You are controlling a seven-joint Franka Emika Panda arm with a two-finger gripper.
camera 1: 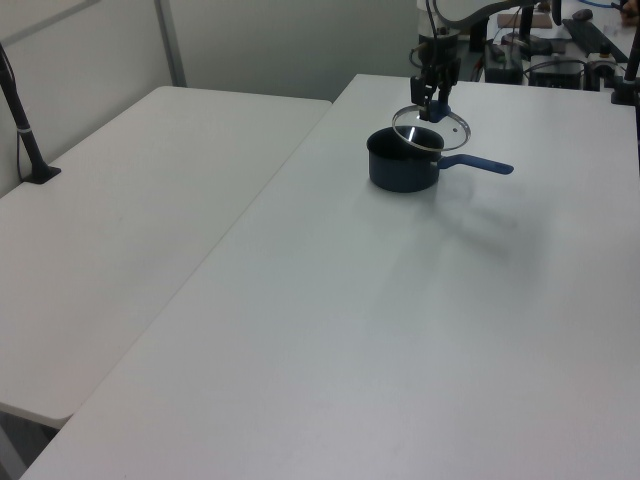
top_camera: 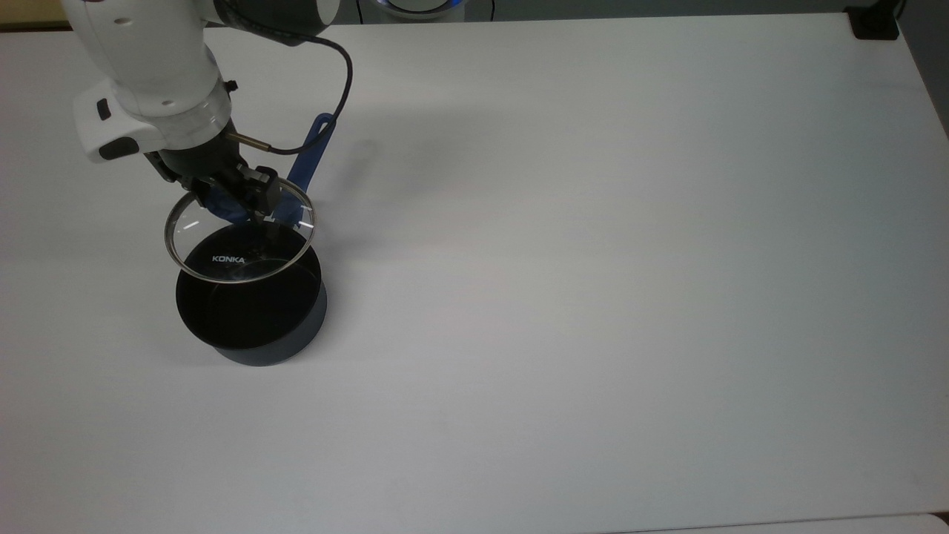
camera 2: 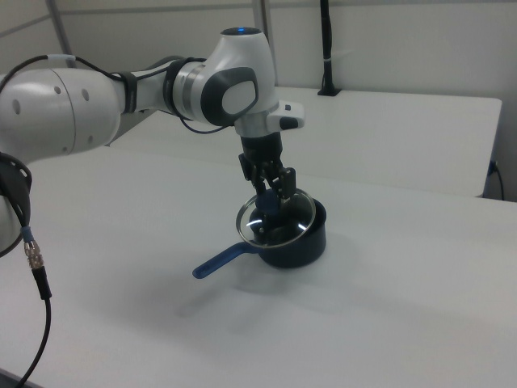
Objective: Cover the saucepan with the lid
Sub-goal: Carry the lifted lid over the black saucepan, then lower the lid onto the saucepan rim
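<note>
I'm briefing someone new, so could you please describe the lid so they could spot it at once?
On the white table, find the robot arm's gripper. It holds the lid by its blue knob, raised and tilted above the black saucepan. It is the one clear glass disc, metal-rimmed, lettered "KONKA".

Even bright overhead light, soft shadows, glass glints
</note>
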